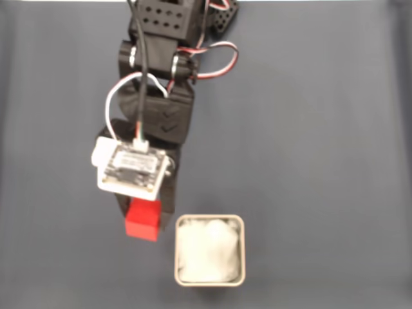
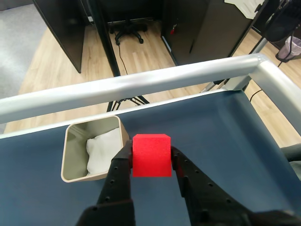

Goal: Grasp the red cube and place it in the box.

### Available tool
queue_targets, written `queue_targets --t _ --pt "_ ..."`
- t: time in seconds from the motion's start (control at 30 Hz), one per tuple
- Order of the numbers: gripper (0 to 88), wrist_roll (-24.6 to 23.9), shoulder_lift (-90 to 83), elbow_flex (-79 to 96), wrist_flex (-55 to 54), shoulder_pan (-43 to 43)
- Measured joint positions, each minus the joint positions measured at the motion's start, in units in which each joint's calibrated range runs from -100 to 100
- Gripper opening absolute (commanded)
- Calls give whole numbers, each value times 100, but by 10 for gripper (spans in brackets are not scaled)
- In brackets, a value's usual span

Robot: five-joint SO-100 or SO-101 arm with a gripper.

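My gripper (image 2: 151, 157) is shut on the red cube (image 2: 151, 155), which sits squeezed between the two black fingers (image 2: 121, 165), lifted off the dark blue table. In the fixed view the red cube (image 1: 142, 219) pokes out below the arm's white camera board, just left of the box (image 1: 210, 279). The box is a small square tin with a pale rim and white paper inside. In the wrist view the box (image 2: 70, 155) stands to the left of and slightly beyond the cube. The gripper (image 1: 145, 215) is mostly hidden under the arm in the fixed view.
The table's silvery metal rail (image 2: 141, 84) runs across just beyond the box in the wrist view, with an office floor, a chair and dark partitions past it. The black arm with its red, white and black wires (image 1: 212, 58) comes down from the top of the fixed view.
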Motion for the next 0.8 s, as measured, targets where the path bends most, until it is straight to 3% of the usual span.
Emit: queue_targets --t 0.8 --pt "54 49 591 -398 -398 -504"
